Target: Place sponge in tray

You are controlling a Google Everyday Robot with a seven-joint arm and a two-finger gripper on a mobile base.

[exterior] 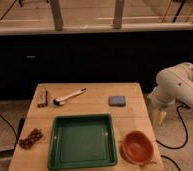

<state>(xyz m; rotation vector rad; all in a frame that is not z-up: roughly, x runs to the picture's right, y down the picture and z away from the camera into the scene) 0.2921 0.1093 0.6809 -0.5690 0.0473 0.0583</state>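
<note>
Your gripper [160, 119] hangs open and empty just right of the table [97, 92]. The sponge [117, 100] lies apart from the tray [82, 145], beyond its far right corner.

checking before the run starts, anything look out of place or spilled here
Nothing spilled or damaged. Only the dark cluster sits right at the table's left edge. The sponge lies flat outside the tray; the claw hangs beside the table's right edge.
</note>
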